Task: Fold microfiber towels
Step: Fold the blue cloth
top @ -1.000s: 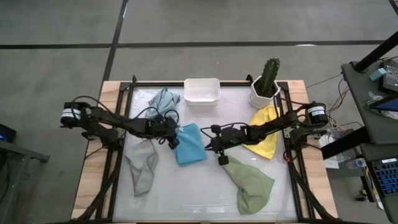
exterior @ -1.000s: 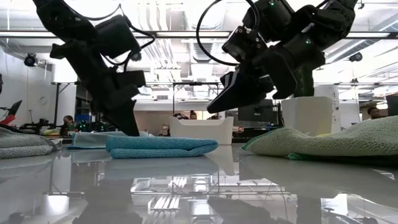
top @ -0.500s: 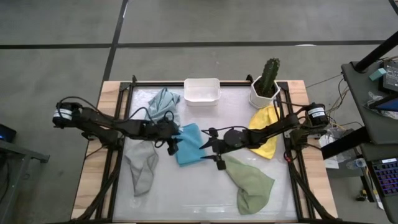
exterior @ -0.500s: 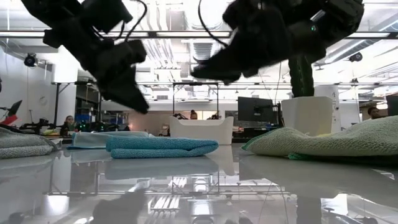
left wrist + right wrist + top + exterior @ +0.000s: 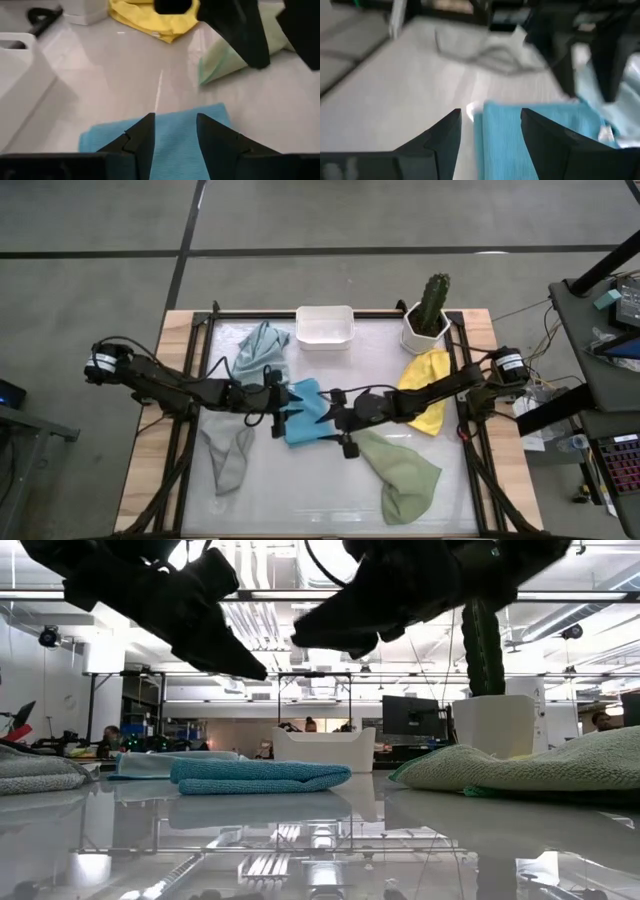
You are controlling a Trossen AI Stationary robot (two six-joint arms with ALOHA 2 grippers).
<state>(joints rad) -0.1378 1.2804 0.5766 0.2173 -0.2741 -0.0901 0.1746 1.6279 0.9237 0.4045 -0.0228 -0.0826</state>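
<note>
Towel in hand: bright blue towel (image 5: 303,412) lies flat mid-desk, neither arm holding it.
Left jaws (image 5: 174,134): parted, empty, poised over the blue towel's near edge.
Right jaws (image 5: 490,131): parted, empty, over the opposite edge; a second ago they sat farther right, by the sage green towel (image 5: 402,472).
Change: both arms have risen higher above the blue towel.
Meaning: probably a two-handed pinch comes next; towel already partly folded.
Others: grey towel (image 5: 226,456), yellow towel (image 5: 426,389), pale towel (image 5: 258,345) unfolded.
</note>
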